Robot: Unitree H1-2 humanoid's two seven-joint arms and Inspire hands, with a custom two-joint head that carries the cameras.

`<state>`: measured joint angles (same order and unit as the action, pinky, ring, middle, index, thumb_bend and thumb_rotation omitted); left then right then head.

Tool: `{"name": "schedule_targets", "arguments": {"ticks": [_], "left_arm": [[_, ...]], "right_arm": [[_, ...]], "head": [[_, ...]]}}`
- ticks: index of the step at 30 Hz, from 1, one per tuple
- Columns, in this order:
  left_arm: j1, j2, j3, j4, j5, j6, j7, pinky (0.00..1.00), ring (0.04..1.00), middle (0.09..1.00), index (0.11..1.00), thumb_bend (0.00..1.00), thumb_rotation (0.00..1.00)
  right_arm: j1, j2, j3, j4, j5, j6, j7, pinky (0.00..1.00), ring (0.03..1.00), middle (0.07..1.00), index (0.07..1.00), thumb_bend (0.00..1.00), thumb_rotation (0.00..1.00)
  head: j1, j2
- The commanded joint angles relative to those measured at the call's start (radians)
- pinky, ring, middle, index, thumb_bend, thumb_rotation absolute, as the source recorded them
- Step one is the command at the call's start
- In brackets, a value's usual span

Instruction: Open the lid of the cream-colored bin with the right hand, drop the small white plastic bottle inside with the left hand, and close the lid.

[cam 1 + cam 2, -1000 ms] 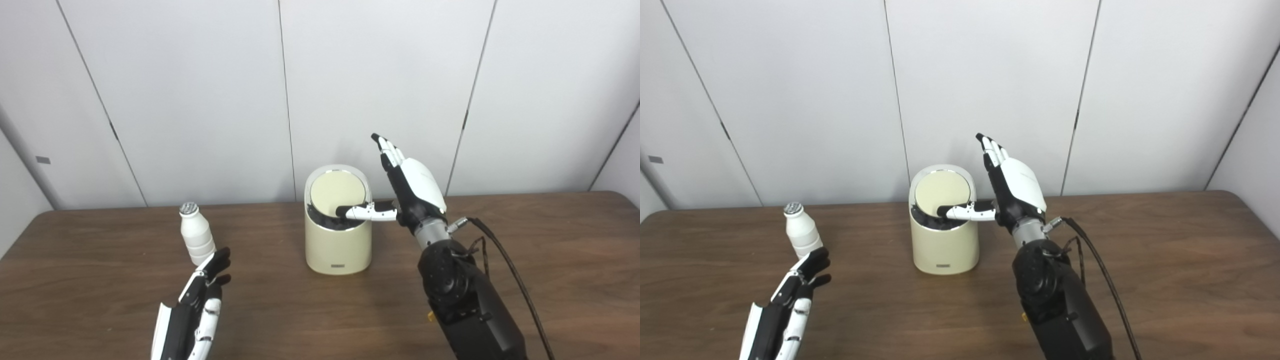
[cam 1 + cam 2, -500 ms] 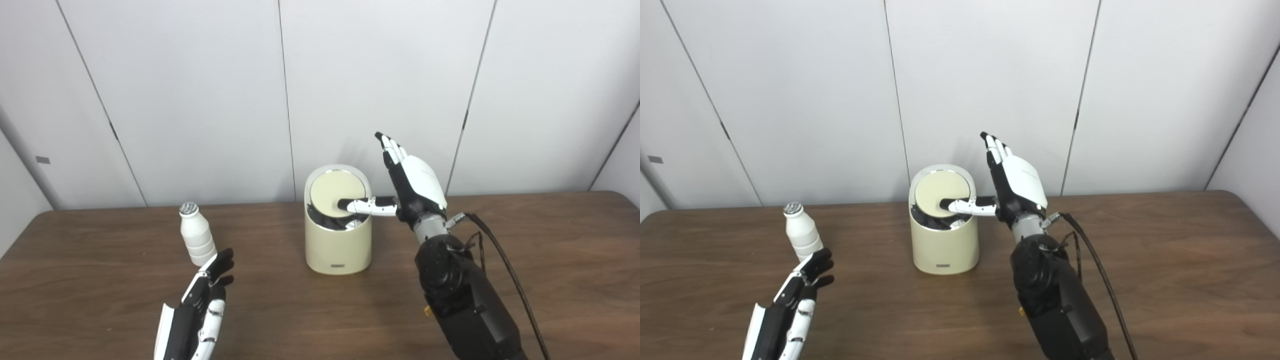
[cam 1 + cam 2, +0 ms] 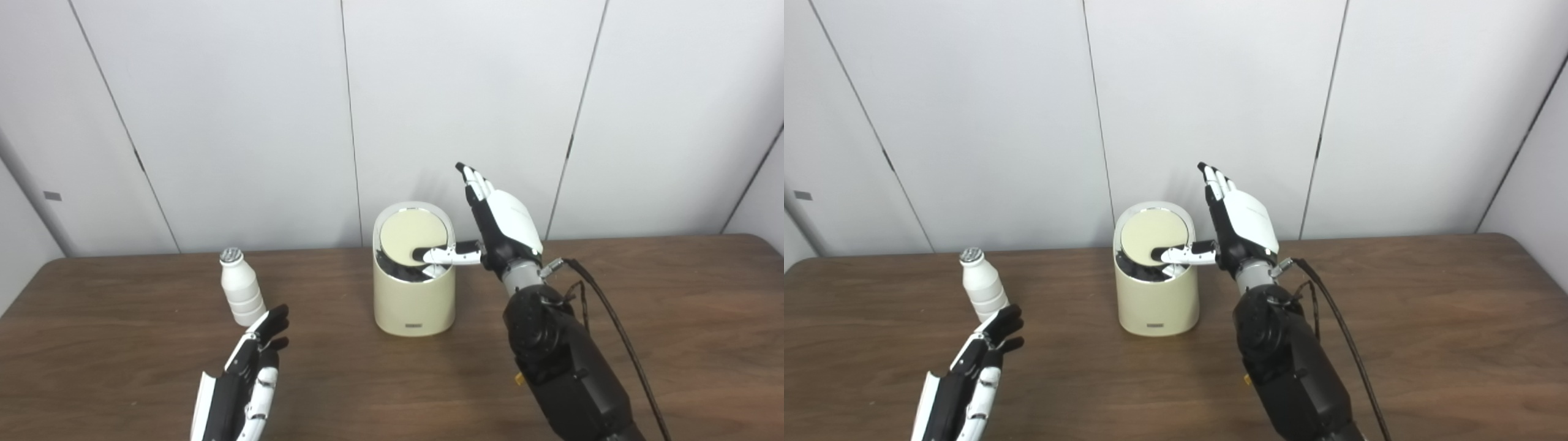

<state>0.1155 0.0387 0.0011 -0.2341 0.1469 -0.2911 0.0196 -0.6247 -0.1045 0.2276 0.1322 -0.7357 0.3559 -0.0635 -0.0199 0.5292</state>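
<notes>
The cream-colored bin stands at the table's middle. Its round lid is shut, with a dark, shiny band at the front rim. My right hand is open beside the bin's right side, fingers pointing up, with its thumb reaching left over the rim onto the lid's lower edge. The small white plastic bottle stands upright at the left, with a grey cap. My left hand is open and empty, low on the table, just in front of and right of the bottle, apart from it.
The brown wooden table runs across the view, with a white panelled wall behind. A black cable hangs from my right wrist along the forearm.
My right hand has stayed about where it was, with its thumb on the lid's lower edge. My left hand has stayed about where it was.
</notes>
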Motion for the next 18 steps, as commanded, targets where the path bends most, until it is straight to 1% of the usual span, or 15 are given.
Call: {"name": "schedule_targets", "arguments": {"ticks": [1,3,8,10,11,13,16,18], "left_arm": [[-0.017,0.006,-0.001,-0.03,0.005,-0.02,0.001,0.81,0.868,0.888,0.874,0.25,0.83],[-0.017,0.007,-0.001,-0.029,0.002,-0.022,0.001,0.81,0.867,0.887,0.875,0.26,0.83],[-0.018,0.009,-0.002,-0.028,-0.007,-0.02,-0.002,0.81,0.866,0.887,0.872,0.25,0.81],[-0.018,0.009,-0.002,-0.03,-0.008,-0.015,-0.004,0.82,0.87,0.889,0.874,0.25,0.81],[-0.018,0.008,-0.002,-0.031,-0.008,-0.015,-0.004,0.82,0.871,0.889,0.874,0.24,0.81],[-0.018,0.007,-0.003,-0.032,-0.011,-0.014,-0.004,0.81,0.867,0.887,0.871,0.24,0.79],[-0.018,0.004,-0.004,-0.033,-0.018,-0.014,-0.004,0.81,0.861,0.883,0.869,0.24,0.77],[-0.018,0.005,-0.005,-0.035,-0.016,-0.011,-0.005,0.81,0.861,0.883,0.87,0.24,0.76]], "right_arm": [[-0.061,0.003,0.0,-0.009,-0.013,-0.01,-0.028,0.92,0.993,1.0,0.999,0.79,0.35],[-0.065,0.003,0.004,-0.005,-0.017,-0.008,-0.034,0.91,0.989,1.0,0.998,0.81,0.32],[-0.07,-0.001,0.018,-0.008,-0.028,0.0,-0.036,0.92,0.992,1.0,1.0,0.82,0.25],[-0.072,-0.002,0.024,-0.011,-0.034,0.008,-0.034,0.91,0.993,1.0,0.995,0.82,0.17],[-0.072,0.0,0.027,-0.014,-0.035,0.014,-0.031,0.91,0.993,1.0,0.994,0.82,0.16],[-0.071,0.0,0.029,-0.019,-0.034,0.021,-0.027,0.92,0.993,1.0,0.999,0.83,0.09],[-0.068,0.001,0.032,-0.019,-0.036,0.03,-0.028,0.91,0.987,1.0,0.999,0.83,0.02],[-0.066,-0.001,0.034,-0.018,-0.037,0.031,-0.031,0.91,0.986,1.0,0.998,0.83,0.01]], "head": [[0.0,0.0],[-0.004,0.002],[-0.004,0.002],[-0.004,0.002],[-0.004,0.002],[-0.003,0.005],[-0.002,0.005],[-0.002,0.005]]}}
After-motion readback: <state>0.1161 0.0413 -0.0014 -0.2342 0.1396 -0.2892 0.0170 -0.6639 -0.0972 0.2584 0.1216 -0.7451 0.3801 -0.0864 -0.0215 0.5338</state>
